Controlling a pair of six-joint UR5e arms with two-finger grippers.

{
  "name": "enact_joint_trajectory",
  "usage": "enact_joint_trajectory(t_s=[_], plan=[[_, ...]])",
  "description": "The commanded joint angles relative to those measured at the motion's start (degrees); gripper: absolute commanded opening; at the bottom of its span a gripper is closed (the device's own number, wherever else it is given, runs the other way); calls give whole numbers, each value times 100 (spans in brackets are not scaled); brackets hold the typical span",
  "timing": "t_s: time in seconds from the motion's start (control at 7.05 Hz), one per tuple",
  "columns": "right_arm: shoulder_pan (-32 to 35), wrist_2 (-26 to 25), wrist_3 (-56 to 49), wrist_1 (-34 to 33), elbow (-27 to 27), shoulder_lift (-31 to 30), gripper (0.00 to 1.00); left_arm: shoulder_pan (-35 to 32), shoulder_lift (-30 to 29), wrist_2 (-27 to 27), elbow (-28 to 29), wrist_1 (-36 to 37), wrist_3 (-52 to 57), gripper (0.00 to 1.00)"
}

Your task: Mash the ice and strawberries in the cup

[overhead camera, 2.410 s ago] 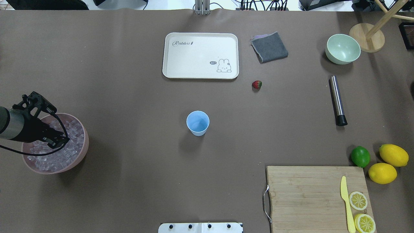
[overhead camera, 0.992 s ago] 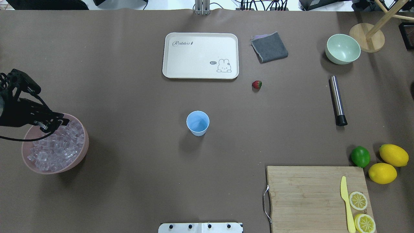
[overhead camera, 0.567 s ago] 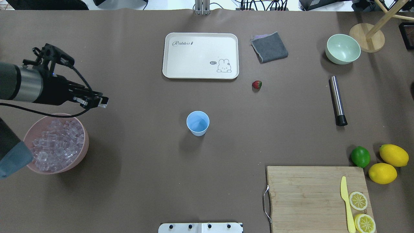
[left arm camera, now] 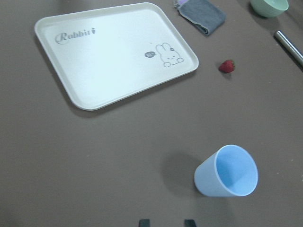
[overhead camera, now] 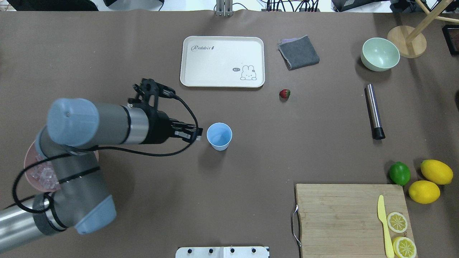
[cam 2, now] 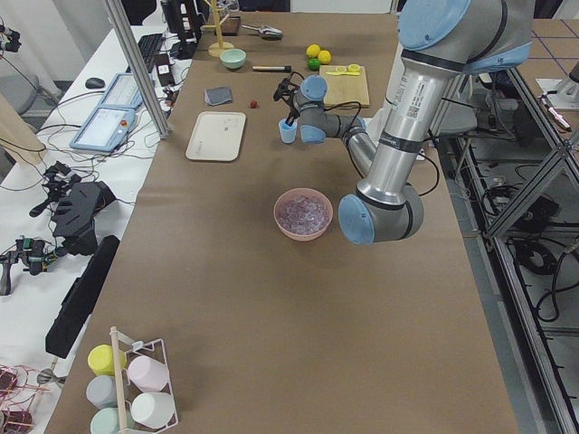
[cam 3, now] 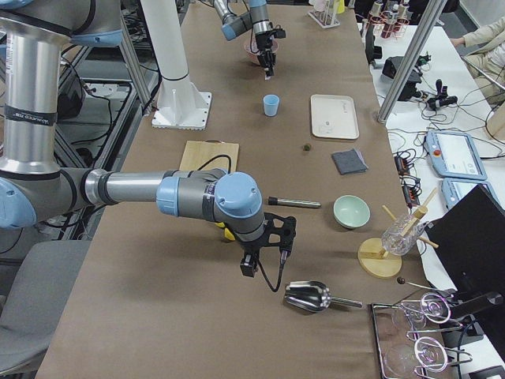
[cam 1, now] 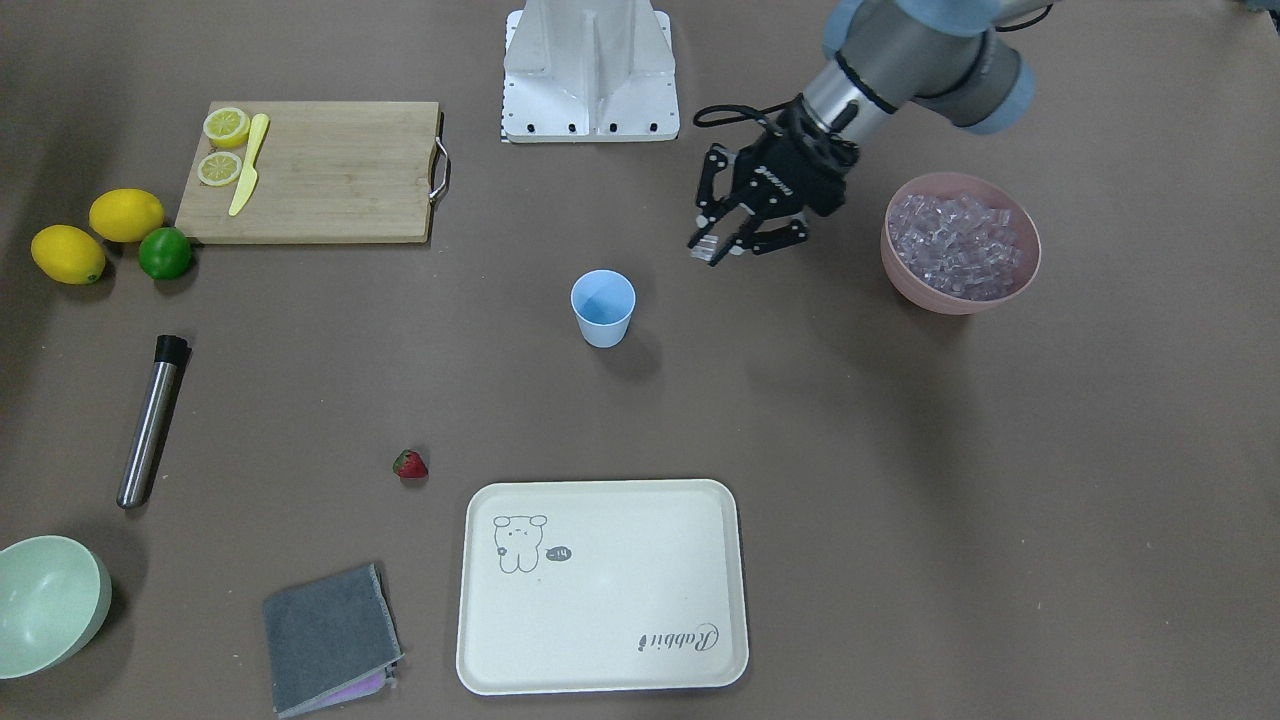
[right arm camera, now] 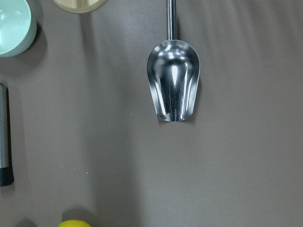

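Note:
The light-blue cup [overhead camera: 219,136] stands upright and empty mid-table; it also shows in the left wrist view [left arm camera: 227,172]. My left gripper [overhead camera: 196,136] hovers just left of the cup's rim, shut on a clear ice cube [cam 1: 705,250]. More ice [cam 1: 955,245] fills the pink bowl [cam 1: 905,285], which my left arm partly hides in the overhead view. The strawberry [overhead camera: 284,94] lies on the table, right of the tray. My right gripper [cam 3: 248,264] shows only in the exterior right view, above a metal scoop [right arm camera: 173,90]; it is wide open.
A white tray [overhead camera: 222,61] lies beyond the cup. A steel muddler [overhead camera: 374,111], a pale green bowl [overhead camera: 380,53] and a grey cloth [overhead camera: 298,52] are to the right. A chopping board [overhead camera: 344,215] with knife and lemon slices, a lime and two lemons sit front right.
My left gripper rose out of the pink bowl with an ice cube and swung right across the table to beside the cup. Nothing else moved.

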Motion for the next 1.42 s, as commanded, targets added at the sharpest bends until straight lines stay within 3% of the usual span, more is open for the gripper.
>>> enact_joint_trajectory(t_s=[0.0, 0.85, 1.13, 1.28], plan=[[-5, -3, -11, 7, 15, 15, 100, 298, -443, 528, 472, 41, -9, 0], [-5, -11, -12, 7, 15, 15, 100, 69, -671, 528, 895, 14, 151, 0], [-5, -11, -12, 7, 15, 15, 100, 69, -681, 529, 887, 40, 142, 83], [-5, -11, -12, 7, 24, 15, 100, 69, -689, 529, 878, 41, 142, 91]])
